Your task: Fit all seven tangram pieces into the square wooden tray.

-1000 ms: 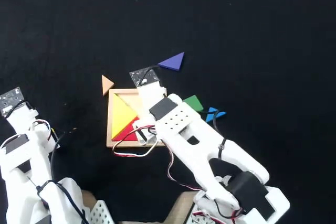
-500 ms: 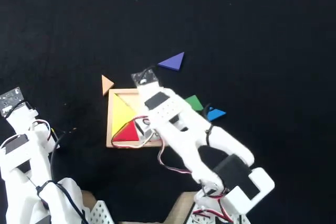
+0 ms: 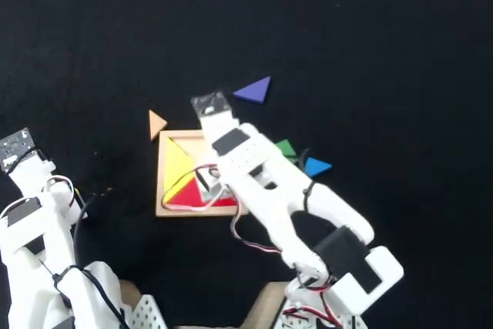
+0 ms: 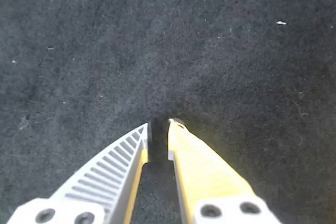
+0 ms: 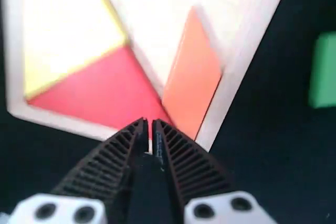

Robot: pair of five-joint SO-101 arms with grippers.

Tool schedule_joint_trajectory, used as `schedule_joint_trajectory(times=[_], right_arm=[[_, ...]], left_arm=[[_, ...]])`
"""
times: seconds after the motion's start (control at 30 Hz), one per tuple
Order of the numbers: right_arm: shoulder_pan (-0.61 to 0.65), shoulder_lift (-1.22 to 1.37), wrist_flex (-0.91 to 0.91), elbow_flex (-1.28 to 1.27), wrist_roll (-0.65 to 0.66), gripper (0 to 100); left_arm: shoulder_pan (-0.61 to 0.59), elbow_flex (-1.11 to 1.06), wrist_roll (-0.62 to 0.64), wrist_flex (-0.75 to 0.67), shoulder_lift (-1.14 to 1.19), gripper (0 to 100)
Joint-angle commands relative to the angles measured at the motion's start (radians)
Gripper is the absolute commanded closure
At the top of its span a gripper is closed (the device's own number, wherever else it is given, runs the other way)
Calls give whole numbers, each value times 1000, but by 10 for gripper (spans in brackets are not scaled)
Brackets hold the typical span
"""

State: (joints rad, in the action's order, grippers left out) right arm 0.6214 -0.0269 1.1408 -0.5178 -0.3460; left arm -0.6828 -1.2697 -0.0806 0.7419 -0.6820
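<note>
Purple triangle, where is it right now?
In the high view the purple triangle lies on the black table, outside the wooden tray, beyond its far right corner and right of the small tan triangle.

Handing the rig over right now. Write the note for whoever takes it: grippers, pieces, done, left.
Left gripper: shut, empty, over bare black cloth.
Right gripper: shut, empty, over the wooden tray rim by the red triangle.
Done: yellow triangle, red triangle, orange parallelogram lie in the tray.
To do: purple triangle, small orange triangle, green piece, blue triangle, all on the cloth outside.
</note>
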Motion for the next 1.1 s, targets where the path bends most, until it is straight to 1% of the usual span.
schedule_joint_trajectory(times=[0.0, 0.07, 0.13, 0.2, 0.23, 0.37, 0.43, 0.5, 0.6, 0.67, 0.87, 0.97, 1.07], right_arm=[[-80, -31, -20, 148, 133, 984], [-104, -5, -44, 191, 265, 983], [-106, 25, -46, 206, 334, 982], [-117, 42, -35, 205, 339, 983], [-141, 42, -11, 211, 344, 983], [-310, -38, 81, 245, 344, 983], [-400, -88, 86, 237, 344, 983], [-450, -125, 64, 194, 345, 982], [-450, -137, -12, 104, 345, 979], [-413, -134, -46, 74, 345, 979], [-344, -143, -48, 74, 413, 979], [-356, -143, -44, 71, 419, 979], [-400, -143, -6, 84, 422, 979]], left_arm=[[10, 5, -5, -14, -21, 920], [10, 5, -5, -14, -21, 920], [10, 5, -5, -14, -21, 920], [10, 5, -5, -14, -21, 920], [10, 5, -5, -14, -21, 920], [10, 7, -5, -14, -21, 920], [10, 10, -5, -17, -21, 920], [1, 24, -5, -17, -18, 920], [-15, 27, -5, -17, -20, 920], [-24, 30, -5, -17, -20, 920], [-25, 30, -5, -15, -20, 920], [-25, 27, -5, -15, -20, 920], [-24, 25, -5, -15, -20, 920]])
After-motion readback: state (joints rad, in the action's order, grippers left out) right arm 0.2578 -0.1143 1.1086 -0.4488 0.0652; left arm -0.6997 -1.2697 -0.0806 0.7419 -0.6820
